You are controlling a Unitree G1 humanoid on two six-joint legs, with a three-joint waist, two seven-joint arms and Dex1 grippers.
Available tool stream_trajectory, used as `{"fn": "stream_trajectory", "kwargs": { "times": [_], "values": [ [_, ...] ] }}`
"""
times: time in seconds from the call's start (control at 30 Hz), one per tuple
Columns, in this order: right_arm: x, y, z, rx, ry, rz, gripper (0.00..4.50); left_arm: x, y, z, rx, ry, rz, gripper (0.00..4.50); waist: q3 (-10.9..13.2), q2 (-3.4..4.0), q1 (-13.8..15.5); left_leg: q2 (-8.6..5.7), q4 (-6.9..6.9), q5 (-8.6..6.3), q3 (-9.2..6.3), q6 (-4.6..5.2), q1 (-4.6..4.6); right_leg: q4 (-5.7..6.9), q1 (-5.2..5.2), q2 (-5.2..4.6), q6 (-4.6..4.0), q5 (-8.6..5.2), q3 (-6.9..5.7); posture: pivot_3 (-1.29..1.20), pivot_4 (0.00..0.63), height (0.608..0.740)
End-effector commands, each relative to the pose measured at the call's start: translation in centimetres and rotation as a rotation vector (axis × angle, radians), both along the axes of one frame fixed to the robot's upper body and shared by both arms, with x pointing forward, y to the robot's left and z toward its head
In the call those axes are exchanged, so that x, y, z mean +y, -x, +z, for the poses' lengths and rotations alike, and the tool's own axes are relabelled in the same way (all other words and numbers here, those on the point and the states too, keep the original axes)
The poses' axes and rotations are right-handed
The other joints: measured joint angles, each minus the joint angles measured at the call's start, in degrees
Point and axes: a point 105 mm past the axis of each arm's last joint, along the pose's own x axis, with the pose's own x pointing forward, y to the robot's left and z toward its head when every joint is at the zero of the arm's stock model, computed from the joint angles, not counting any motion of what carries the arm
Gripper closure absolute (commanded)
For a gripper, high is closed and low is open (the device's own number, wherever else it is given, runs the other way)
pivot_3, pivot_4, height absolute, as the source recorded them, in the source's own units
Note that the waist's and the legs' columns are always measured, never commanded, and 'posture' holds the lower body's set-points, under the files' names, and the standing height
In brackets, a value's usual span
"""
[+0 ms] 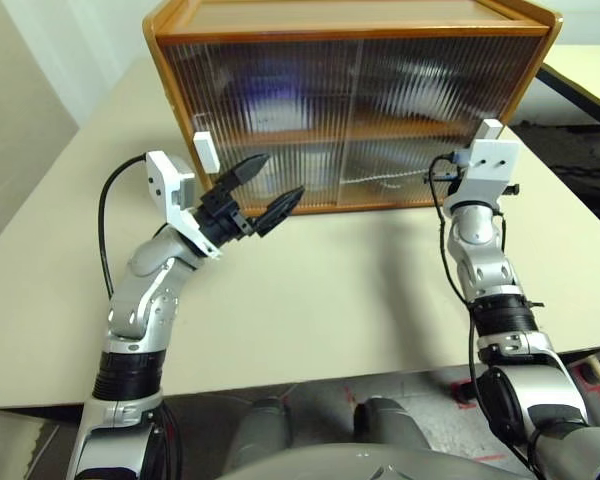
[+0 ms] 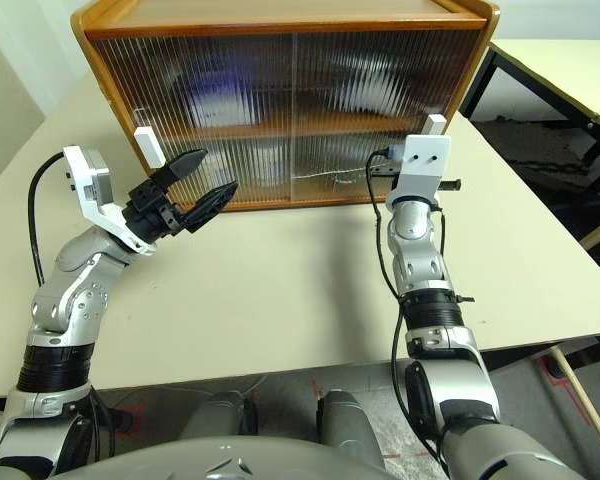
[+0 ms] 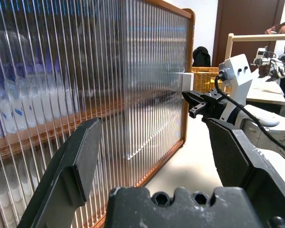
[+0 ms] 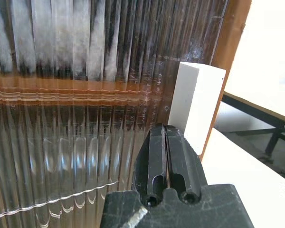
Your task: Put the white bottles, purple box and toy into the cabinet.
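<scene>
Standing on the table [image 1: 310, 300], the cabinet [image 2: 290, 110] has both ribbed doors closed. Behind them only blurred pale and purple shapes show; I cannot tell which thing is which. The left gripper [image 1: 265, 190] is spread wide near the cabinet's left handle [image 1: 206, 152]. The right gripper [image 4: 166, 142] is pressed together, holding nothing, just beside the cabinet's right handle [image 4: 197, 104].

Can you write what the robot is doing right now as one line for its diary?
cabinet: both doors closed | left gripper: open, near left handle | right gripper: shut, tips beside right handle

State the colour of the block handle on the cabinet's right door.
White handle, best in the right wrist view.
</scene>
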Motion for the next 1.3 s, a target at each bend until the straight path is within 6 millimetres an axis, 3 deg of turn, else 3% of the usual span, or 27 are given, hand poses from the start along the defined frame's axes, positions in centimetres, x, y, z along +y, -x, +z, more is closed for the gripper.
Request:
{"fn": "stream_trajectory", "kwargs": {
  "times": [0.03,0.3,0.5,0.6,0.73,0.93,1.03,1.13,1.23,1.3],
  "values": [
    [-1.6,0.1,-0.1,-0.002,0.008,-0.056,4.47,-0.3,-0.1,-0.1,-0.002,-0.01,-0.01,0.0,0.0,0.0,0.0,-0.01,0.0,0.0,0.0,0.01,0.0,0.0,0.01,-0.01,0.01,0.0,0.0,0.09,0.0,0.74],
    [-1.5,0.3,-0.2,-0.007,0.008,-0.028,4.47,-0.4,-0.1,-0.2,-0.001,-0.011,-0.015,0.0,0.0,-0.01,0.1,-0.03,0.04,0.03,-0.01,0.04,0.0,-0.03,0.06,-0.03,0.04,0.03,0.0,0.09,0.0,0.74],
    [0.3,2.4,0.0,-0.031,0.047,0.085,4.47,-0.4,0.1,-0.5,0.006,-0.008,-0.018,0.0,0.0,0.0,0.0,0.0,0.0,0.03,-0.02,0.05,0.0,-0.06,0.06,-0.01,0.06,0.01,0.01,0.08,0.0,0.74],
    [0.7,4.5,-0.5,-0.03,0.096,0.151,3.81,-0.2,0.1,-0.9,0.016,-0.005,-0.01,0.0,0.0,0.0,0.0,0.01,0.0,0.02,-0.02,0.04,0.02,-0.04,0.06,-0.01,0.06,0.0,0.01,0.08,0.0,0.74],
    [0.2,6.2,-1.5,0.009,0.073,0.206,2.28,0.5,0.0,-1.5,0.033,0.011,0.037,0.0,0.0,0.0,-0.4,0.01,0.02,0.02,0.02,0.04,0.04,-0.04,0.07,-0.01,0.07,-0.02,0.06,0.07,0.0,0.74],
    [-2.0,8.6,-2.3,-0.002,0.022,0.253,0.04,2.5,-0.4,-3.5,0.068,0.044,0.184,0.0,0.0,-0.03,-1.2,0.0,0.01,0.02,0.12,0.03,0.43,-0.05,0.34,-0.01,0.23,-0.12,0.18,0.06,0.0,0.74],
    [-2.5,10.1,-3.0,-0.002,0.002,0.303,0.04,4.5,-0.8,-4.9,0.083,0.055,0.337,0.0,0.0,-0.06,-1.2,0.03,-0.04,-0.03,0.12,-0.06,0.8,-0.05,0.68,0.02,0.23,-0.21,0.19,0.05,0.0,0.74],
    [-3.2,11.5,-4.3,0.025,-0.002,0.32,0.04,8.5,-0.9,-7.9,0.136,-0.003,0.634,0.0,0.0,-0.05,-1.4,0.04,-0.05,-0.1,0.13,-0.16,0.89,-0.07,0.75,0.0,0.25,-0.23,0.21,0.05,0.0,0.74],
    [-3.4,12.2,-4.8,0.033,-0.008,0.316,0.04,11.1,0.1,-10.5,0.172,-0.059,0.829,0.0,0.0,-0.06,-1.6,0.06,-0.1,-0.18,0.15,-0.3,0.94,-0.07,0.83,0.01,0.26,-0.25,0.27,0.05,0.0,0.74],
    [-3.4,12.5,-5.0,0.036,-0.01,0.318,0.04,11.8,1.1,-11.7,0.185,-0.077,0.904,0.0,0.0,-0.12,-1.3,0.07,-0.09,-0.19,0.16,-0.32,0.99,-0.07,0.8,-0.03,0.26,-0.25,0.25,0.04,0.0,0.74]
  ]
}}
